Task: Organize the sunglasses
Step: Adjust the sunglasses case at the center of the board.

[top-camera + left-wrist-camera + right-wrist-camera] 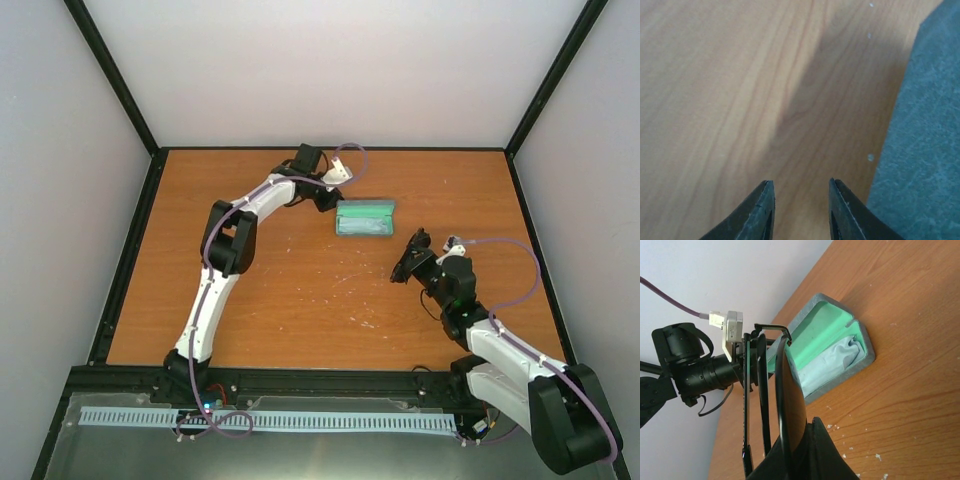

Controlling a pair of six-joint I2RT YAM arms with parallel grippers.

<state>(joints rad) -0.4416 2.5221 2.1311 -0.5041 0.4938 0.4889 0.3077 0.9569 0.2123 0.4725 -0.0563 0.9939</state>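
The sunglasses (790,390), black frame with dark lenses and folded thin arms, are held in my right gripper (801,442), which is shut on one lens edge. In the top view the right gripper (412,260) holds them above the table, a little in front and to the right of the case. The grey-blue case (365,217) lies open, its green inside (832,322) showing, with the pale blue cloth (832,362) crumpled in it. My left gripper (800,186) is open and empty, low over the wood beside the case's grey left side (927,145); it also shows in the top view (325,195).
The wooden table (300,300) has black rails around it and white walls on three sides. Small white crumbs (877,457) lie on the wood near the right gripper. The left arm's wrist and camera (695,370) stand behind the case.
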